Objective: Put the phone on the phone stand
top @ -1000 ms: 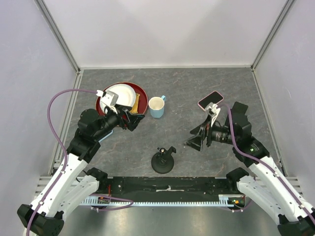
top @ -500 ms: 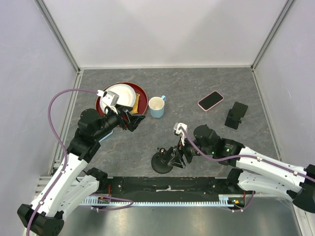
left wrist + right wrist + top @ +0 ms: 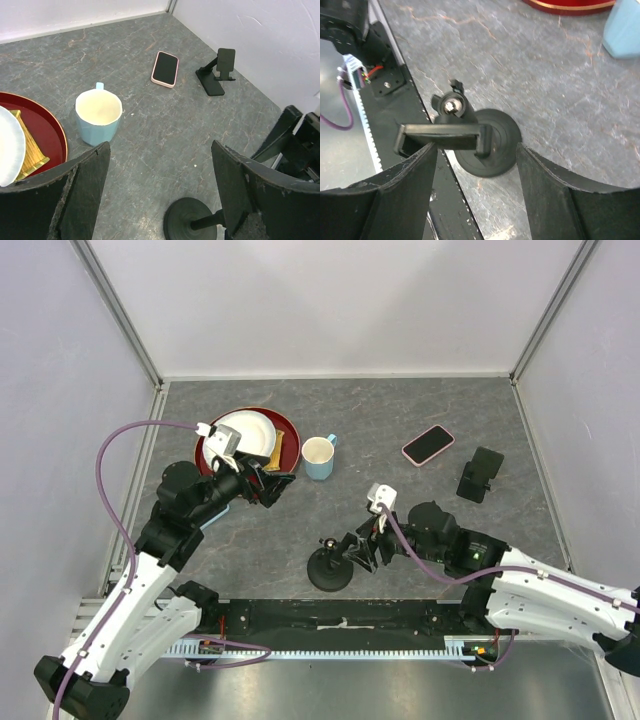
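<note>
Top external view: the pink-cased phone [image 3: 428, 444] lies flat on the grey desk [image 3: 400, 410] at the far right, just beside a black folding stand [image 3: 480, 474] and well apart from both tools. My right tool [image 3: 352, 552] is well above the desk at a black round-base stand [image 3: 329, 570] near the front edge, jaws spread wide, gripping nothing. My left tool [image 3: 277, 483] hovers wide open and empty beside the red tray [image 3: 290, 430] and a blue cup [image 3: 318, 456].
</note>
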Robot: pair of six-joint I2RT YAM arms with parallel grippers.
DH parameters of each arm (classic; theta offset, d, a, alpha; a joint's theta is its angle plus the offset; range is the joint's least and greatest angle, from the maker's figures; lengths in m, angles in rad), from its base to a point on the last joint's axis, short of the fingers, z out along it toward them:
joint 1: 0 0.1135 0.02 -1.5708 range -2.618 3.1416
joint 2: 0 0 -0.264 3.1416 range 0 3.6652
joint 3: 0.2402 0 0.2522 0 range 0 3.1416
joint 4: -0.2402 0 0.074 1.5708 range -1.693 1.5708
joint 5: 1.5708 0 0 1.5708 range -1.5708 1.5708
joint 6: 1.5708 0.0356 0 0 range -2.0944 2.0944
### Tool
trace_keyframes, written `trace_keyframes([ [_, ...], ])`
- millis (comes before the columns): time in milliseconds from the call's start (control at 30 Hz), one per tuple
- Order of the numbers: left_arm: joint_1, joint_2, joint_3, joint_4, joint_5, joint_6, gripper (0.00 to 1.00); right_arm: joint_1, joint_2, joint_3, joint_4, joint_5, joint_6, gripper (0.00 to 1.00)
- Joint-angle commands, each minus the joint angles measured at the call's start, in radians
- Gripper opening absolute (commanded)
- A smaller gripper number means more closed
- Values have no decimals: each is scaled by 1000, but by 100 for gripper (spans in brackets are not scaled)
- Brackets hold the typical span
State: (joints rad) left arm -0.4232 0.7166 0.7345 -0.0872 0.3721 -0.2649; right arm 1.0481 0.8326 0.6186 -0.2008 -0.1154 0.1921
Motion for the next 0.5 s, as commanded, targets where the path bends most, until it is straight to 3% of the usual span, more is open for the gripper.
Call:
trace_keyframes([
  [0,-6,-3,40,24,14,-22,88,1,-30,-20,139,-107,-26,70],
  [200,-6,9,45,21,30,-25,87,1,10,-29,193,-207,-22,64],
  [467,-8,9,43,20,8,-20,87,1,7,-54,236,-207,-19,56],
])
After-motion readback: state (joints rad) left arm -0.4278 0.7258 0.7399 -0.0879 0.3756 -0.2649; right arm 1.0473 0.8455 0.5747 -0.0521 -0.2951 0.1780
